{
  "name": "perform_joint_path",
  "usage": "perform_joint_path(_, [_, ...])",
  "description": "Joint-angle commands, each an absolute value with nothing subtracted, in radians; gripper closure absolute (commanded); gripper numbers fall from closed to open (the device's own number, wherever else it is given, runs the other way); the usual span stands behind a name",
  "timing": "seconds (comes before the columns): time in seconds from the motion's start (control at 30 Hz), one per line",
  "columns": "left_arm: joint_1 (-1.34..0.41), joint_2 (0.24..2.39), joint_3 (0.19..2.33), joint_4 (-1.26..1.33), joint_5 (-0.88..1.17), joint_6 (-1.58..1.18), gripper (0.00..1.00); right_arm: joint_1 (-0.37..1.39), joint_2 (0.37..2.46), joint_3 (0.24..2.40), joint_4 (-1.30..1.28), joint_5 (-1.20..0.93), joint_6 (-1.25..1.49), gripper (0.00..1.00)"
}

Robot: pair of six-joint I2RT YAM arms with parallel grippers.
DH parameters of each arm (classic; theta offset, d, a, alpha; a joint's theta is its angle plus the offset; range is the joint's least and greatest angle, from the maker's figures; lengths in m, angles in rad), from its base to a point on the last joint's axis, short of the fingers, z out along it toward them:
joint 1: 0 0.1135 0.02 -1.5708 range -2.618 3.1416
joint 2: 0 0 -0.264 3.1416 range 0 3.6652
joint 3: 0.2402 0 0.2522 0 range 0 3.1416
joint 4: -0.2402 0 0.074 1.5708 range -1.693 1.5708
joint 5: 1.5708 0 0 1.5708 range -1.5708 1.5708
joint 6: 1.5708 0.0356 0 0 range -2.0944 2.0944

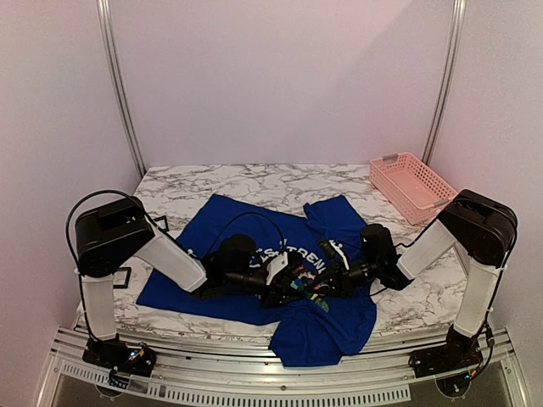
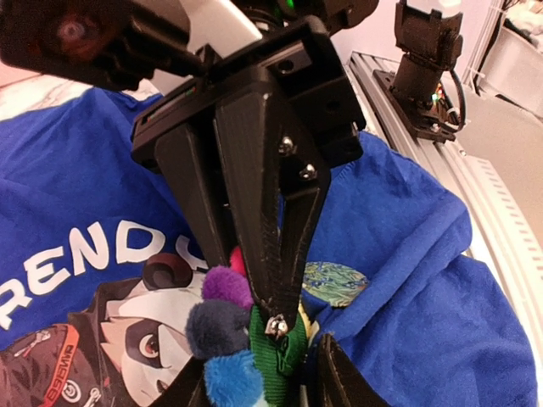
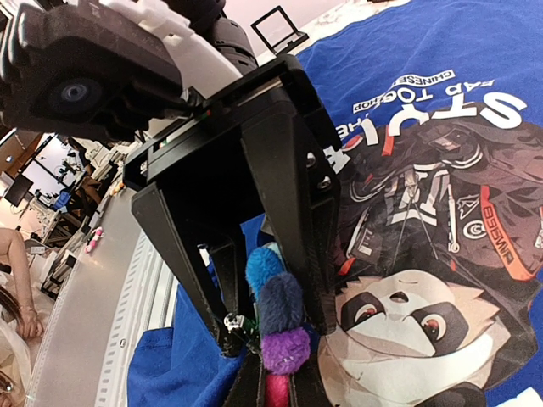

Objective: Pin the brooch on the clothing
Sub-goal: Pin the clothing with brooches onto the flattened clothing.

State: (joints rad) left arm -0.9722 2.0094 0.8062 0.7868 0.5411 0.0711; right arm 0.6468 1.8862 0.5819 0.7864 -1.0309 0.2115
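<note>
The brooch [image 1: 307, 289], a flower of fuzzy blue, navy, purple and pink petals on a green backing, hangs just above the printed chest of the clothing [image 1: 212, 246], a royal-blue T-shirt. Both grippers meet on it. In the right wrist view my right gripper [image 3: 280, 379] is shut on the brooch [image 3: 284, 318] at its pink petal. My left gripper [image 3: 271, 331] straddles it, one finger beside the petals, the other against the navy petal. In the left wrist view the brooch [image 2: 229, 339] fills my left gripper [image 2: 263, 356], with the right gripper [image 2: 276, 318] pinching its backing over the shirt [image 2: 407, 280].
A pink lattice basket [image 1: 411, 186] stands at the back right of the marble table [image 1: 254, 180]. A small black frame holder [image 1: 121, 277] sits left of the shirt. A round green-patterned disc [image 2: 335, 284] lies on the shirt by the brooch. The shirt's hem hangs over the near edge.
</note>
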Motion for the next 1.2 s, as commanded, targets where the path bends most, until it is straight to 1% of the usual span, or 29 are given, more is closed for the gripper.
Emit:
perform_joint_path(0.0, [-0.953,2.007,0.807,0.806,0.574,0.080,0.63,0.642,1.876,0.581,0.792,-1.051,0.215,1.00])
perform_joint_path(0.07, [-0.952,2.017,0.815,0.813,0.601,0.092,0.64,0.642,1.876,0.589,0.777,-1.051,0.203,1.00])
perform_joint_path(0.23, [-0.947,2.027,0.831,0.801,0.647,0.108,0.72,0.641,1.862,0.580,0.778,-1.055,0.167,1.00])
perform_joint_path(0.37, [-0.946,2.034,0.843,0.788,0.659,0.110,0.76,0.647,1.856,0.581,0.770,-1.055,0.154,1.00])
perform_joint_path(0.57, [-0.946,2.036,0.849,0.782,0.657,0.107,0.77,0.648,1.858,0.584,0.766,-1.054,0.152,1.00])
perform_joint_path(0.6, [-0.946,2.038,0.850,0.781,0.660,0.109,0.76,0.648,1.858,0.584,0.766,-1.053,0.153,1.00])
perform_joint_path(0.73, [-0.946,2.027,0.846,0.761,0.661,0.113,0.52,0.647,1.861,0.587,0.763,-1.048,0.158,1.00])
perform_joint_path(0.8, [-0.946,2.015,0.836,0.730,0.657,0.122,0.45,0.647,1.862,0.589,0.759,-1.047,0.158,1.00])
perform_joint_path(0.93, [-0.950,2.003,0.818,0.724,0.631,0.125,0.41,0.647,1.865,0.591,0.760,-1.040,0.164,1.00])
perform_joint_path(1.03, [-0.962,2.002,0.817,0.770,0.535,0.081,0.42,0.647,1.862,0.586,0.765,-1.034,0.174,1.00])
perform_joint_path(1.17, [-0.971,2.008,0.820,0.810,0.511,0.067,0.42,0.646,1.858,0.578,0.778,-1.031,0.190,1.00])
